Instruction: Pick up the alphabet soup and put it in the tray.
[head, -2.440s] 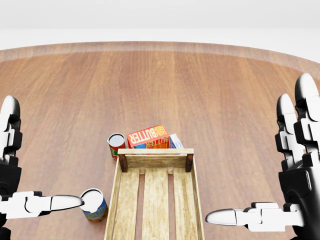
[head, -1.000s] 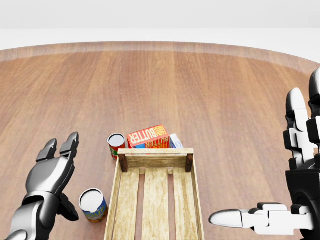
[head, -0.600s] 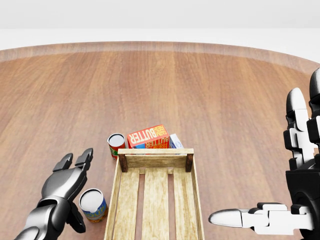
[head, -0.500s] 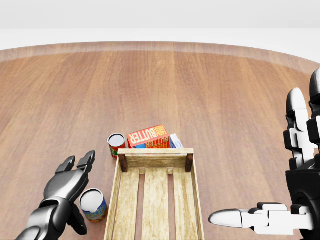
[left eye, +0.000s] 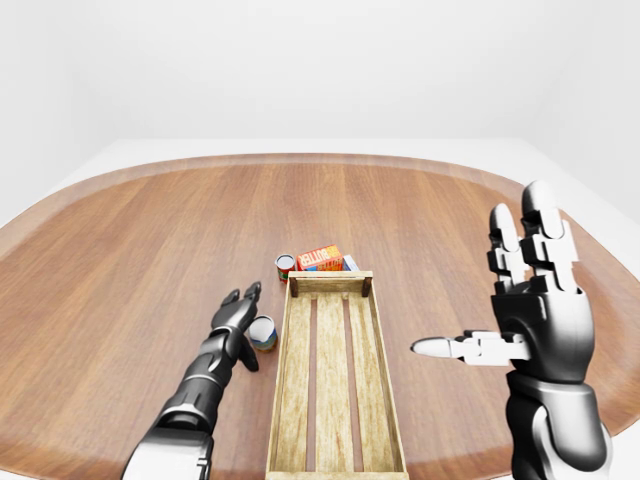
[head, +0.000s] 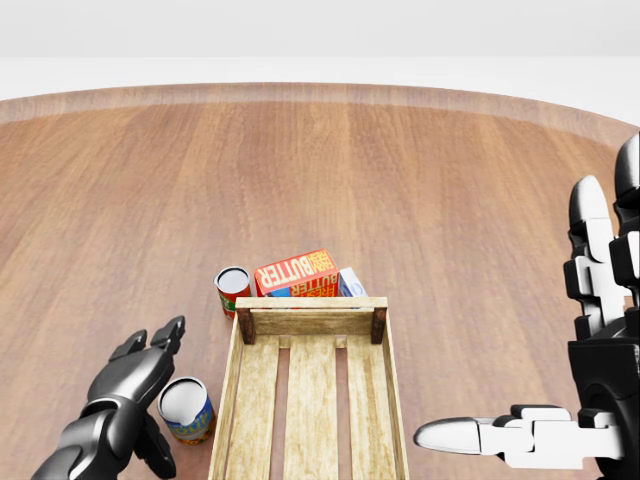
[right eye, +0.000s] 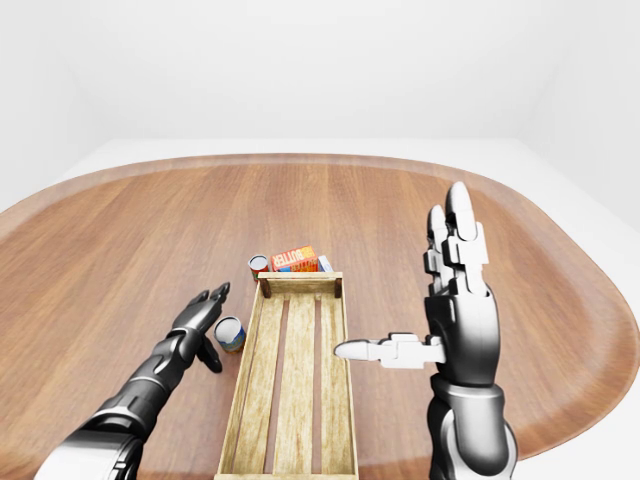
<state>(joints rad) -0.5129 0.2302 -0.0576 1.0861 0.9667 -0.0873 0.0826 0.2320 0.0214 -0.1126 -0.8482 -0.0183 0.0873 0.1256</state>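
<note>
The alphabet soup can has a blue and orange label and stands upright on the wooden table, just left of the wooden tray. My left hand is open right beside the can's left side. Its fingers reach up past the can and its thumb lies below the can, not closed round it. My right hand is open and empty, held upright to the right of the tray with its thumb pointing left. The tray's slatted inside holds nothing.
A red can stands at the tray's top-left corner. A red butter box and a small blue-white box lie against the tray's top end. The brown table stretches wide to a curved edge.
My left hand came down from an upright pose at the lower left, turned, and reached in beside the soup can. In the last half second it sank slightly lower. The right hand has barely moved.
</note>
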